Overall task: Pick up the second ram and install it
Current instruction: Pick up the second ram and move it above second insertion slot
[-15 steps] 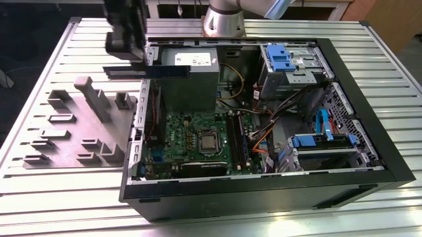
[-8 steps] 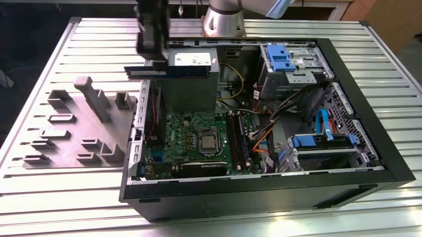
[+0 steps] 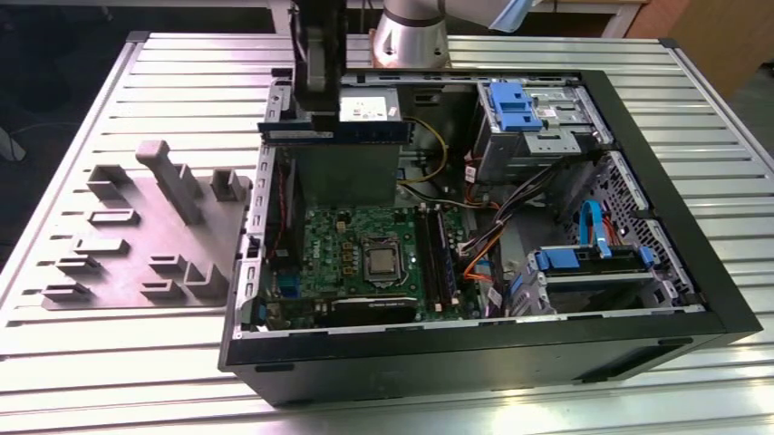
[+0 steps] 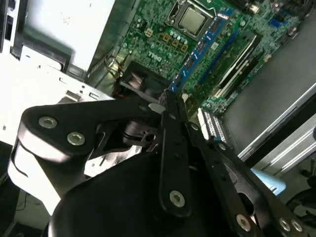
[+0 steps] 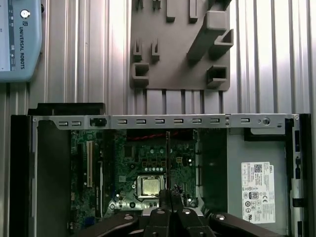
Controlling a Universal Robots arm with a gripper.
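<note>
Slatted table (image 3: 109,372) bears computer case (image 3: 484,352); grey holder (image 3: 127,249).

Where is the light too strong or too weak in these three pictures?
Exterior view: glare whitens the table slats. Second wrist view: the power-supply box is washed out white. First wrist view: the tool, shut on the second ram, sits dark in shadow.

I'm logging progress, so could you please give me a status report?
Gripper shut on the second ram. Ram held level above the computer case, not yet in the motherboard. No obstruction seen beneath it.
</note>
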